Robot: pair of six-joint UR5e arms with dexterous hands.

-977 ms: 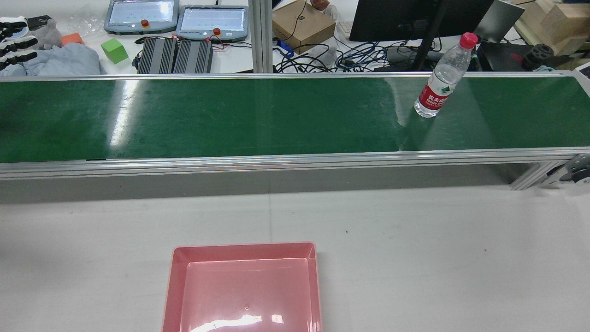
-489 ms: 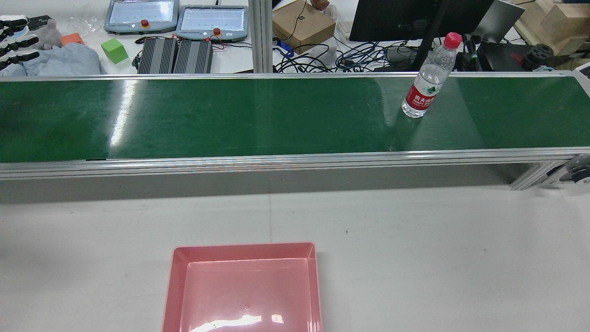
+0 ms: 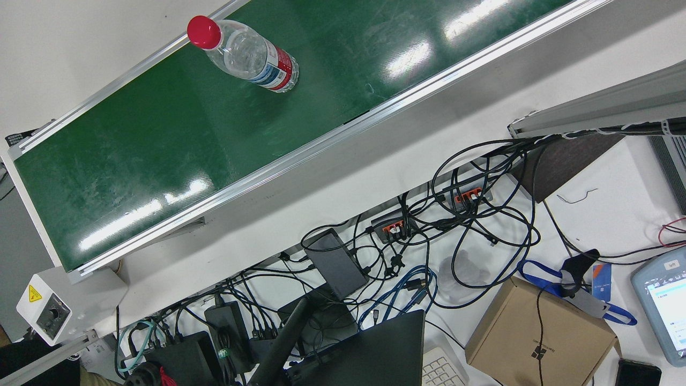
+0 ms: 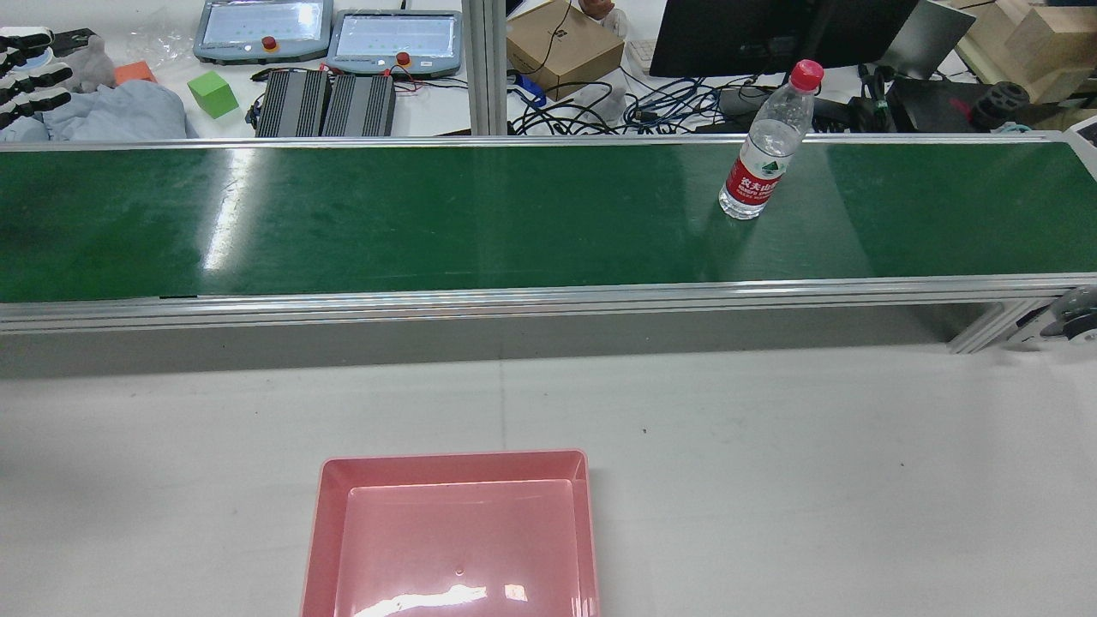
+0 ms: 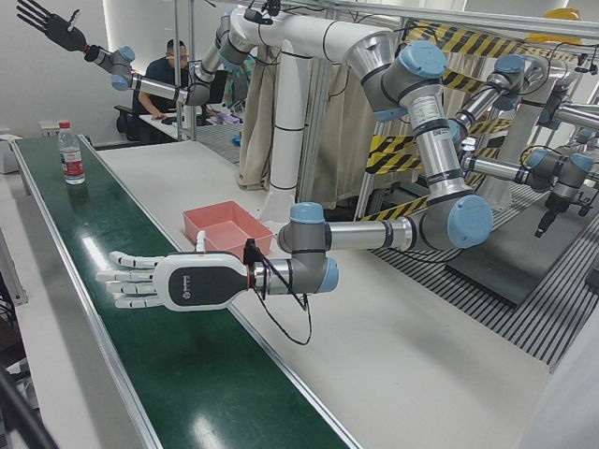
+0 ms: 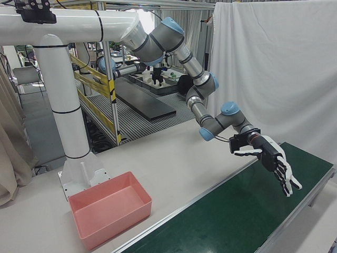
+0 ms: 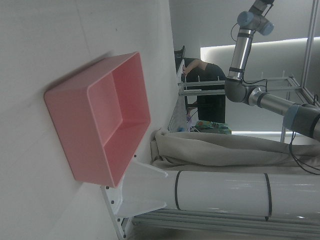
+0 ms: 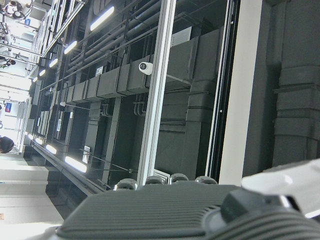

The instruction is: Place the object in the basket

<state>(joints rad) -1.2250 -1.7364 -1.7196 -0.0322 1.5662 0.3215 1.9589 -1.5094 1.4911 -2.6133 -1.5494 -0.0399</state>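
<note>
Fingers (image 5: 126, 278) of the left hand (image 5: 178, 281) are spread flat and empty above the glossy green conveyor belt (image 4: 428, 214); the right hand (image 6: 276, 161) is likewise splayed and holds nothing. A clear ribbed water bottle (image 4: 765, 156) with red cap and label stands upright on the belt, well apart from the smooth pink rectangular basket (image 4: 330, 523) on the white worktop (image 4: 814, 480).

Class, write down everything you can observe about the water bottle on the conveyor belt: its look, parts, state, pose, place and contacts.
The water bottle is clear plastic with a red screw cap on and a red label with white and green print around its lower body. It stands upright on its base on the green conveyor belt, about midway across the belt's width. Nothing else touches it, and no hand is near it. How full it is cannot be judged.
</note>
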